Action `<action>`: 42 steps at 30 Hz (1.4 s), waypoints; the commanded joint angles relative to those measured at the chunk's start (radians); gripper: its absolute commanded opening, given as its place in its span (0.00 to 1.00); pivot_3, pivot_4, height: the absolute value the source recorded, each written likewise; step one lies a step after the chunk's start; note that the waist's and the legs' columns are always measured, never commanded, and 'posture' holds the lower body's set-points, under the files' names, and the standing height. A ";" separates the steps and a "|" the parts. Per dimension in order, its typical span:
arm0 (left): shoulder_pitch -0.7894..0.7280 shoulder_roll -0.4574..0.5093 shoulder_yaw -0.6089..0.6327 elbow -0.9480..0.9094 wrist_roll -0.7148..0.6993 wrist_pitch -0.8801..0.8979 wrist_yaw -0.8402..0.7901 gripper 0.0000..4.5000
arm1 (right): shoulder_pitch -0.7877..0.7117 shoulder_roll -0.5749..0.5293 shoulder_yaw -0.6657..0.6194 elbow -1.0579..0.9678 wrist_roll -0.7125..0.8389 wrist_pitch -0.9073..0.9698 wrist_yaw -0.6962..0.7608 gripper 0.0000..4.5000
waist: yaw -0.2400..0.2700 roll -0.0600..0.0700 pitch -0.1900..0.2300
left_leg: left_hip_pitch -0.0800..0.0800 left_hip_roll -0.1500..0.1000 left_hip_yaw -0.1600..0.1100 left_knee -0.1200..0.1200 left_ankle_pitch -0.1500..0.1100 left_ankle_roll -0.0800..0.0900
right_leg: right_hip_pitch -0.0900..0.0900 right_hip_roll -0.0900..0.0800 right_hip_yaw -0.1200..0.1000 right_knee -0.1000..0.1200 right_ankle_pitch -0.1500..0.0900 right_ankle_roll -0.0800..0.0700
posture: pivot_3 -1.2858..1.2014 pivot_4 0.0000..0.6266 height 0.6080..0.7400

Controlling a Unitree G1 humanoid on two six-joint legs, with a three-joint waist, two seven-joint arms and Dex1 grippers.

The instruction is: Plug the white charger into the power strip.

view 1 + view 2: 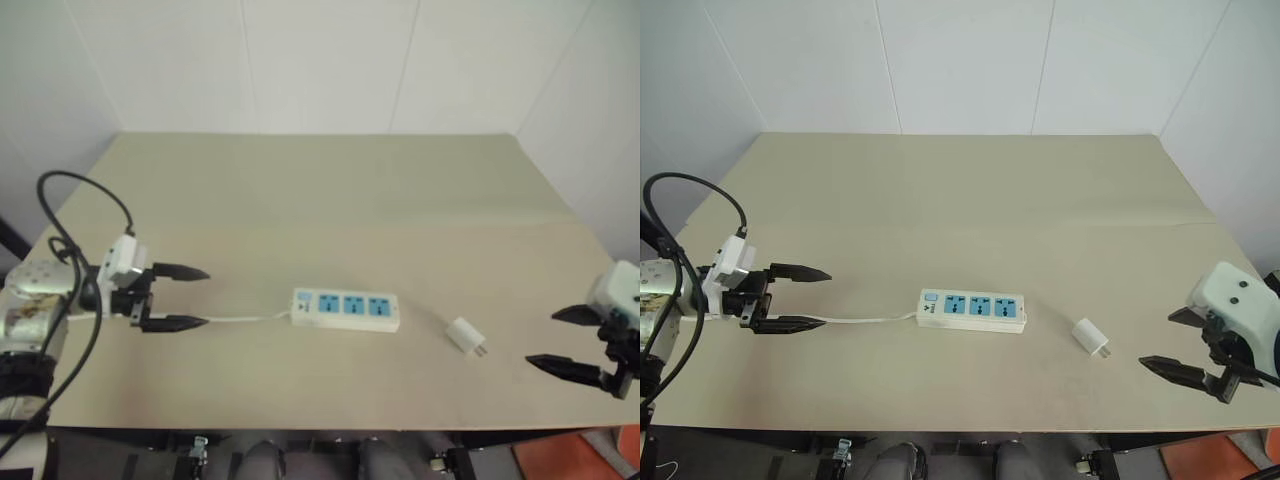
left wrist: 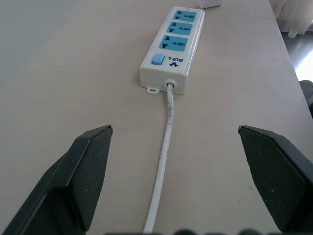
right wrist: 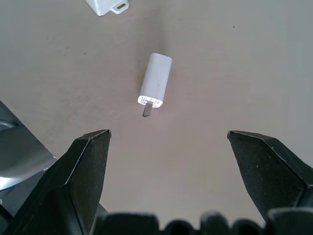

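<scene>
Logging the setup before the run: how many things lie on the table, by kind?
Power strip: 1
Charger: 1
Total: 2

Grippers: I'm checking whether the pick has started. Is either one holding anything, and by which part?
Nothing is held. The left gripper and right gripper are both open and empty; the white charger lies loose on the table.

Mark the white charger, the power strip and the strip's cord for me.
white charger (image 1: 463, 333), left eye view, on its white body.
power strip (image 1: 346, 309), left eye view, on the middle blue socket face.
cord (image 2: 167, 127), left wrist view, on the stretch just past the strip's switch end.
</scene>
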 commanded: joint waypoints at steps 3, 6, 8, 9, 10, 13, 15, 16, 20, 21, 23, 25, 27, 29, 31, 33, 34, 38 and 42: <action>-0.016 0.003 0.038 -0.033 -0.001 0.010 0.002 1.00 | 0.013 -0.012 -0.043 -0.035 0.004 0.007 0.029 1.00 | 0.000 0.000 0.000 | 0.000 0.000 0.000 0.000 0.000 0.000 | 0.000 0.000 0.000 0.000 0.000 0.000 | 0.52 0.24 1.00; -0.013 0.001 0.040 -0.039 -0.002 0.014 0.005 1.00 | 0.005 -0.012 -0.042 -0.035 0.003 0.011 0.024 1.00 | 0.000 0.000 0.000 | 0.000 0.000 0.000 0.000 0.000 0.000 | 0.000 0.000 0.000 0.000 0.000 0.000 | 0.52 0.24 1.00; -0.010 0.000 0.041 -0.043 -0.003 0.015 0.008 1.00 | -0.001 -0.013 -0.041 -0.031 0.002 0.014 0.022 1.00 | 0.000 0.000 0.000 | 0.000 0.000 0.000 0.000 0.000 0.000 | 0.000 0.000 0.000 0.000 0.000 0.000 | 0.52 0.24 1.00; -0.009 -0.001 0.042 -0.043 -0.004 0.015 0.008 1.00 | -0.001 -0.013 -0.042 -0.031 0.002 0.015 0.023 1.00 | 0.000 0.000 0.000 | 0.000 0.000 0.000 0.000 0.000 0.000 | 0.000 0.000 0.000 0.000 0.000 0.000 | 0.52 0.24 1.00; -0.007 -0.002 0.043 -0.045 -0.004 0.015 0.009 1.00 | -0.001 -0.012 -0.042 -0.031 0.001 0.015 0.023 1.00 | 0.000 0.000 0.000 | 0.000 0.000 0.000 0.000 0.000 0.000 | 0.000 0.000 0.000 0.000 0.000 0.000 | 0.52 0.24 1.00; -0.008 -0.008 0.042 -0.038 0.001 0.006 0.012 1.00 | -0.001 -0.009 -0.042 -0.034 -0.001 0.020 0.017 1.00 | 0.000 0.000 0.000 | 0.000 0.000 0.000 0.000 0.000 0.000 | 0.000 0.000 0.000 0.000 0.000 0.000 | 0.52 0.24 1.00; -0.011 -0.014 0.041 -0.035 0.004 0.004 0.013 1.00 | -0.005 -0.010 -0.042 -0.034 -0.001 0.027 0.011 1.00 | 0.000 0.000 0.000 | 0.000 0.000 0.000 0.000 0.000 0.000 | 0.000 0.000 0.000 0.000 0.000 0.000 | 0.52 0.24 1.00; -0.012 -0.016 0.042 -0.035 0.005 0.004 0.012 1.00 | -0.005 -0.011 -0.044 -0.034 -0.001 0.029 0.012 1.00 | 0.000 0.000 0.000 | 0.000 0.000 0.000 0.000 0.000 0.000 | 0.000 0.000 0.000 0.000 0.000 0.000 | 0.52 0.24 1.00; -0.023 -0.028 0.042 -0.022 0.015 -0.001 0.009 1.00 | -0.006 -0.008 -0.048 -0.037 0.000 0.030 0.012 1.00 | 0.001 0.000 0.000 | 0.000 0.000 0.000 0.000 0.000 0.000 | 0.000 0.000 0.000 0.000 0.000 0.000 | 0.52 0.24 1.00; -0.033 -0.042 0.042 -0.005 0.022 -0.016 0.017 1.00 | -0.011 -0.006 -0.043 -0.039 0.002 0.031 0.004 1.00 | 0.001 0.000 0.000 | 0.000 0.000 0.000 0.000 0.000 0.000 | 0.000 0.000 0.000 0.000 0.000 0.000 | 0.52 0.24 1.00; -0.049 -0.067 0.044 0.026 0.029 -0.038 0.030 1.00 | -0.022 -0.002 -0.031 -0.043 0.007 0.033 -0.011 1.00 | 0.002 0.000 0.000 | 0.000 0.000 0.000 0.000 0.000 0.000 | 0.000 0.000 0.000 0.000 0.000 0.000 | 0.52 0.24 1.00; -0.080 -0.121 0.047 0.071 0.024 -0.066 0.043 1.00 | -0.063 0.007 0.007 -0.050 0.024 0.043 -0.056 1.00 | 0.003 0.000 0.000 | 0.000 0.000 0.000 0.000 0.000 0.000 | 0.000 0.000 0.000 0.001 0.000 0.000 | 0.52 0.24 1.00; -0.111 -0.172 0.053 0.114 0.017 -0.090 0.050 1.00 | -0.103 0.017 0.042 -0.060 0.041 0.063 -0.099 1.00 | 0.004 -0.001 -0.001 | 0.001 0.000 0.000 0.001 0.000 0.000 | 0.001 0.000 0.000 0.001 0.000 0.000 | 0.52 0.24 1.00; -0.160 -0.265 0.049 0.182 0.032 -0.178 0.077 1.00 | -0.142 0.038 0.076 -0.081 0.063 0.085 -0.143 1.00 | 0.005 -0.001 -0.001 | 0.000 -0.001 0.000 0.001 0.000 0.000 | 0.001 0.000 0.000 0.001 0.000 0.000 | 0.52 0.24 1.00; -0.215 -0.372 0.037 0.276 0.058 -0.293 0.093 1.00 | -0.169 0.057 0.112 -0.100 0.077 0.099 -0.184 1.00 | 0.011 -0.002 -0.001 | 0.000 -0.001 -0.001 0.001 0.000 0.000 | 0.001 0.000 0.000 0.001 0.000 0.000 | 0.52 0.24 1.00; -0.254 -0.432 -0.007 0.363 0.067 -0.323 0.024 1.00 | -0.180 0.075 0.139 -0.115 0.080 0.102 -0.214 1.00 | 0.015 -0.003 -0.002 | -0.001 -0.002 -0.001 0.003 0.000 0.000 | 0.001 -0.001 -0.001 0.000 0.000 0.000 | 0.52 0.24 1.00; -0.273 -0.449 -0.024 0.404 0.075 -0.348 0.004 1.00 | -0.185 0.079 0.149 -0.118 0.082 0.105 -0.226 1.00 | 0.014 -0.003 -0.002 | -0.001 -0.002 -0.001 0.003 0.000 0.000 | 0.001 -0.001 0.000 0.001 0.000 0.000 | 0.52 0.24 1.00; -0.364 -0.501 -0.091 0.538 0.091 -0.415 -0.004 1.00 | -0.187 0.088 0.144 -0.145 0.099 0.132 -0.258 1.00 | 0.000 -0.003 -0.001 | -0.003 -0.002 -0.002 0.003 0.000 0.000 | 0.000 0.000 0.000 0.001 0.000 0.000 | 0.52 0.24 1.00; -0.425 -0.530 -0.147 0.637 0.097 -0.456 -0.004 1.00 | -0.170 0.098 0.105 -0.187 0.115 0.167 -0.274 1.00 | 0.002 -0.003 -0.002 | -0.002 -0.003 -0.002 0.004 0.000 0.000 | 0.001 -0.001 0.000 0.002 0.000 0.000 | 0.52 0.24 1.00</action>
